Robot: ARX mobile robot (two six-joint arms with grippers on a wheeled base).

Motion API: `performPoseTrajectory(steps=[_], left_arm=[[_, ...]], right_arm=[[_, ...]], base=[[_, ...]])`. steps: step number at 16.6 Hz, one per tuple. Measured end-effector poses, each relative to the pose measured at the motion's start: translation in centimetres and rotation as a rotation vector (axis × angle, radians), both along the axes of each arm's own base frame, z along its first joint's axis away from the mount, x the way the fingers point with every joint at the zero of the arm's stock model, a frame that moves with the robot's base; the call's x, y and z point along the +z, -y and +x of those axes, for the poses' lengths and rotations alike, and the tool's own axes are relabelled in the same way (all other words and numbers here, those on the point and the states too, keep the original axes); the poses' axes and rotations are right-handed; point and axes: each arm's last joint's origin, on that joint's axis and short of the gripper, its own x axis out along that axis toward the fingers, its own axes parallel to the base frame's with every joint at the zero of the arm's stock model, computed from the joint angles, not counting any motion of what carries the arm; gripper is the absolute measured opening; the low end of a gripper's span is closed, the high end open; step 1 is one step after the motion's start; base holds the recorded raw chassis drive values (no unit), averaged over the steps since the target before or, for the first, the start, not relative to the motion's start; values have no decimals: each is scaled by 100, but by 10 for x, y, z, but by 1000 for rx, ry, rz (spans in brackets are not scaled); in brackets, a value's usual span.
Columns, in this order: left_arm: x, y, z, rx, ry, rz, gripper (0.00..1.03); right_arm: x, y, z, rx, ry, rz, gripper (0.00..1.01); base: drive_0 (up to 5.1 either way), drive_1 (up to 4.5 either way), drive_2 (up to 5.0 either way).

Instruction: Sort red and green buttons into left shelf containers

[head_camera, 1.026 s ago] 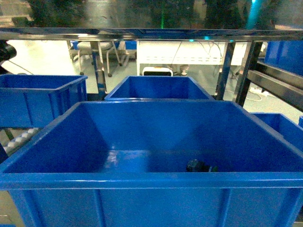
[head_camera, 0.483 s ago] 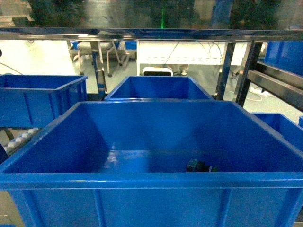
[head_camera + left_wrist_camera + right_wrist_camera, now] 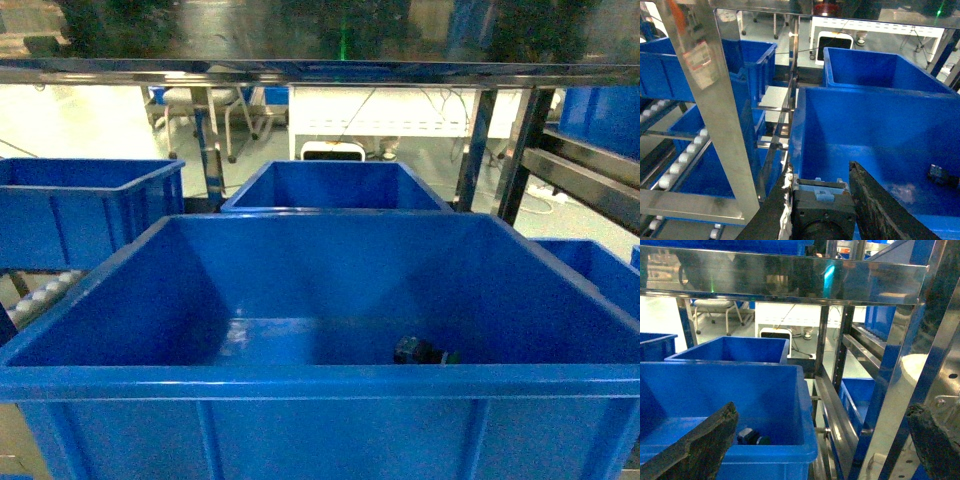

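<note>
The left gripper [image 3: 820,200] shows in its wrist view with its two dark fingers nearly closed and a dark thing between them; one finger [image 3: 880,210] slants up over the near rim of the big blue tub [image 3: 805,130]. The right gripper [image 3: 820,440] stands wide open, one rough dark finger [image 3: 695,450] at 8 o'clock in its view and the other at 4 o'clock, empty between. Neither gripper shows in the head view.

From the head camera, the big blue tub [image 3: 300,385] fills the lower half of the picture, and on its floor, toward 5 o'clock, lies a small dark button [image 3: 420,351] with a greenish cap (its details are too dim to tell more). The same button [image 3: 940,174] sits at 3 o'clock in the left wrist view and low in the right wrist view [image 3: 751,436]. A second blue tub [image 3: 335,185] stands behind, at 12 o'clock, and a third tub [image 3: 85,205] at 9 o'clock, beside a steel shelf post [image 3: 715,110] and roller rails [image 3: 685,155].
</note>
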Motion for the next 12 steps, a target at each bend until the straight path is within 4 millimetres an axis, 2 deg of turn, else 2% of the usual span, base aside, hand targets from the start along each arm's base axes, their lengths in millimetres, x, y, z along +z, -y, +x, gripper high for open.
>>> performPoseTrajectory(steps=[2,6,12], left_arm=[[-3,5,6,-15,2,-38,27],[-45,36,31,-105,-147,-44,27],[-52,52,47,-129,-159,-33,27]], right_arm=[[0,0,0,0,0,1,98],[0,0,0,0,0,1,98],[0,0,0,0,0,1,98]], base=[[0,0,0],[0,0,0],[0,0,0]])
